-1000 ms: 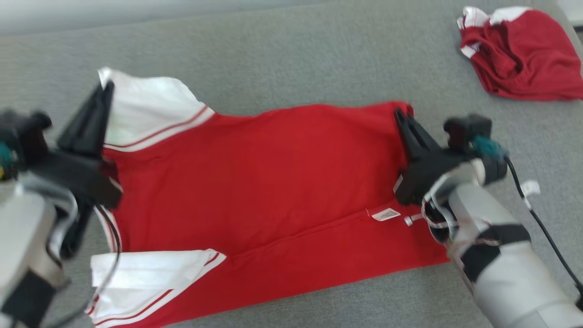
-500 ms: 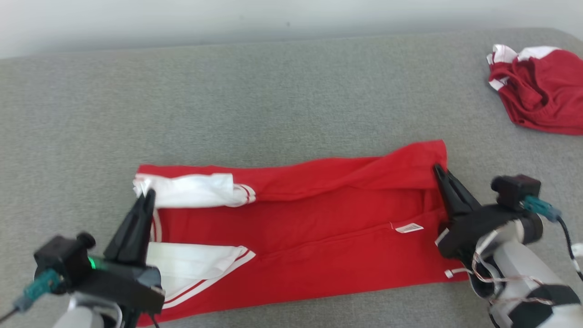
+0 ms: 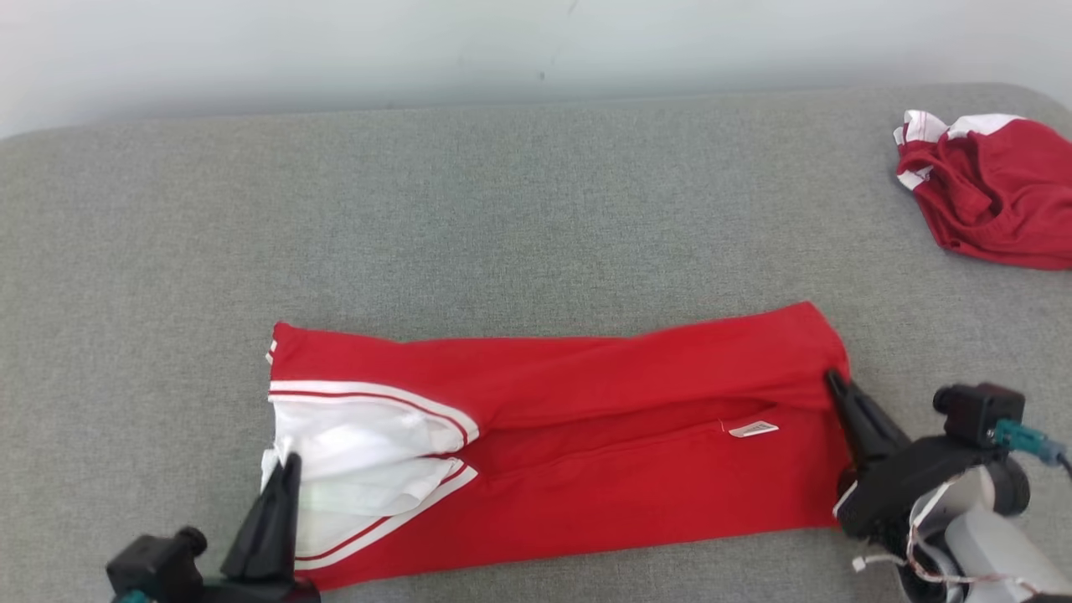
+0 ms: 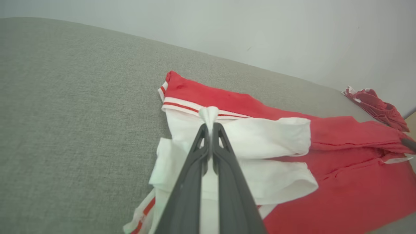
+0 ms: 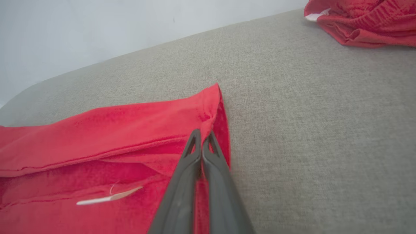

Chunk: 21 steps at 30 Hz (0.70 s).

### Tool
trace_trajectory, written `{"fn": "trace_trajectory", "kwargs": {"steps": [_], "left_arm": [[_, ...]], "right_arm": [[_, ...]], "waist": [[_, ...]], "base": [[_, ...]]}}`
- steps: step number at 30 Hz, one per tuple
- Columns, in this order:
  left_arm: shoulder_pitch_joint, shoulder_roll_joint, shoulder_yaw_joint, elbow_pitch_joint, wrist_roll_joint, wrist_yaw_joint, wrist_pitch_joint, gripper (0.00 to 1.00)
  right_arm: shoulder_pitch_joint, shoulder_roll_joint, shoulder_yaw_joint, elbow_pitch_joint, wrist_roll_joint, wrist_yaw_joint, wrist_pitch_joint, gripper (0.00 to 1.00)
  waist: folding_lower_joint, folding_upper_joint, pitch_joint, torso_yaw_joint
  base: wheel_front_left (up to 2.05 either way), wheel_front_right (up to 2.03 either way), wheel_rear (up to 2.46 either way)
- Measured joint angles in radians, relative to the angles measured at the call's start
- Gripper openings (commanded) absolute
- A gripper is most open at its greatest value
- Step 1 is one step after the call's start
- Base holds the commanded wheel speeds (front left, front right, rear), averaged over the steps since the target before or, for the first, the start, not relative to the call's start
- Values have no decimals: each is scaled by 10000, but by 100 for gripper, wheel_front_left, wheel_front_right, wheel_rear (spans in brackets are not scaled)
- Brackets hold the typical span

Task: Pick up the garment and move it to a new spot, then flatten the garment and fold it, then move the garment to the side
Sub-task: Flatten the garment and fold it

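Observation:
A red garment [image 3: 586, 469] with white sleeves lies on the grey surface, its far half folded over toward me. At the lower left my left gripper [image 3: 291, 459] is shut on the white sleeve cloth [image 4: 210, 113], which pokes out past the fingertips in the left wrist view. My right gripper [image 3: 831, 377] is shut on the garment's red hem corner [image 5: 211, 113] at its right end, where the folded edge [image 5: 130, 143] drapes down. A small white label [image 3: 752, 430] shows on the inner red layer.
A second crumpled red and white garment [image 3: 992, 188] lies at the far right of the grey cushioned surface [image 3: 502, 209]. A pale wall [image 3: 419, 42] runs behind it.
Both grippers have drawn the garment's far edge toward me, folding it over the near half. The head camera has tilted up, so the whole scene sits lower in the picture.

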Motion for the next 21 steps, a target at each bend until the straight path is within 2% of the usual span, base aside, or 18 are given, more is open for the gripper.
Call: {"fn": "trace_trajectory", "kwargs": {"steps": [2, 3, 4, 5, 6, 16, 21], "left_arm": [[117, -178, 67, 186, 56, -38, 0, 0], [173, -242, 98, 234, 161, -40, 0, 0], [196, -322, 203, 249, 236, -42, 0, 31], [196, -389, 309, 247, 311, -50, 0, 83], [202, -449, 393, 221, 479, -54, 0, 100], [716, -1390, 2316, -786, 2445, 10, 0, 100], [874, -1866, 3175, -1162, 3377, 138, 0, 100]], "right_arm": [[228, 92, -48, -105, -8, 0, 171, 0], [331, 128, -86, -153, -12, 0, 221, 30], [414, 140, -130, -219, -61, 0, 224, 75], [491, 150, -222, -274, -77, 0, 224, 100], [572, 157, -284, -353, -81, 0, 221, 100], [1290, 113, -1018, -1352, -591, 0, 224, 100], [1048, 326, -1486, -965, -1250, 0, 769, 100]], "waist": [[0, 0, -76, -3], [0, 1, -118, -1], [0, 0, -164, 6], [0, 0, -212, 16], [0, 0, -262, 25], [0, 0, -811, 136], [1, 0, -972, 233]], "base": [[0, 0, 0], [0, 0, 0], [0, 0, 0], [0, 0, 0], [0, 0, 0], [0, 0, 0], [0, 0, 0]]}}
